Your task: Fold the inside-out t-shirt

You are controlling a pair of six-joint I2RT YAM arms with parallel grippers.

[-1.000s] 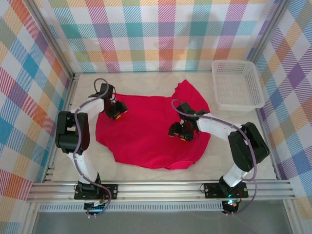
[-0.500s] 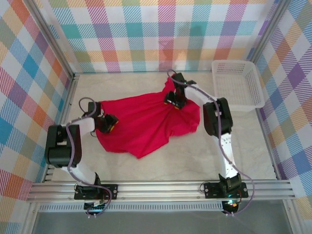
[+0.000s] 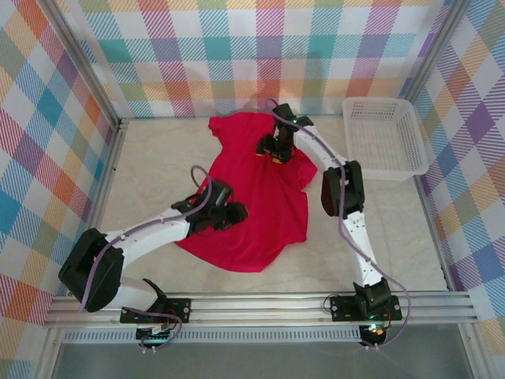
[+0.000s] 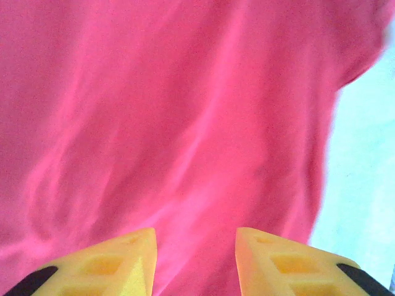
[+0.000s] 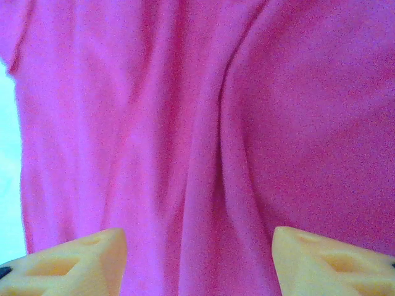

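The inside-out t-shirt (image 3: pixel 264 197) is bright red and lies rumpled in the middle of the table, stretching from the back wall towards the front. My left gripper (image 3: pixel 229 215) rests over its left side, and in the left wrist view this gripper (image 4: pixel 196 234) stands open with wrinkled red cloth (image 4: pixel 185 111) beneath the gap. At the far end of the shirt my right gripper (image 3: pixel 272 148) hovers low. In the right wrist view it (image 5: pixel 199 237) is open wide, and a fold of the cloth (image 5: pixel 216 111) runs between its yellow fingers (image 5: pixel 321 259). No tag shows.
A white mesh basket (image 3: pixel 387 138) stands at the back right corner. Checked walls close in the table on three sides. Bare pale tabletop (image 3: pixel 150 166) lies left of the shirt, with more (image 3: pixel 371 229) to its right and front.
The shirt has shifted towards the back and middle and now lies lengthwise. My left arm swung right onto the shirt's left side. My right gripper moved to the far end, drifting slightly left.
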